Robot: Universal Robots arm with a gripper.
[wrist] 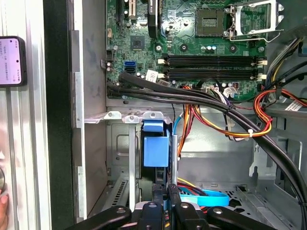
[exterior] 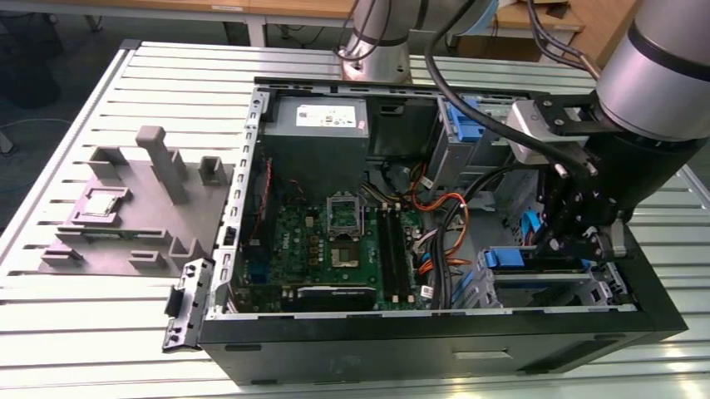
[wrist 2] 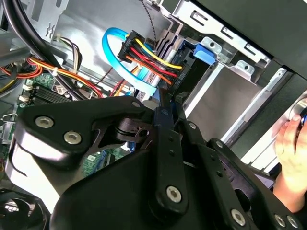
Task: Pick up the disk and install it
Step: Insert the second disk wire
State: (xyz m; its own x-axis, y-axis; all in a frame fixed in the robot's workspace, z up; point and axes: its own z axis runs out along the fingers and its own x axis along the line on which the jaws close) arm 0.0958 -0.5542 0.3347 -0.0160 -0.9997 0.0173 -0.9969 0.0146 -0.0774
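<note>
**Disk on edge in the drive cage, gripper at its end**

In the exterior view, a grey moulded fixture (exterior: pixel 122 216) with upright posts lies on the ribbed metal table (exterior: pixel 66 324), at 9 o'clock from the open computer case (exterior: pixel 444 341). Hardly any bare table separates the two.

Inside the case, the green motherboard (exterior: pixel 332 241) lies flat at the centre. At 3 o'clock from it, orange, red and black cables (exterior: pixel 444 233) crowd the passage towards the drive cage (exterior: pixel 544 287). The cage is folded sheet steel and sits at 4 o'clock in the case, tight against the black wall.

We see the disk (exterior: pixel 505 258) in that cage. In the first wrist view, its smooth blue plastic carrier (wrist: pixel 156 149) stands on edge between steel rails, with little room on either side.

The gripper (exterior: pixel 577 249) hangs over the cage. In both wrist views its black fingers (wrist: pixel 157 196) are drawn close together, with only a slit between them (wrist 2: pixel 169 98). Their tips are at the disk's near end, and we cannot tell whether they pinch it.

A hand (wrist 2: pixel 292 153) rests outside the case wall.
</note>
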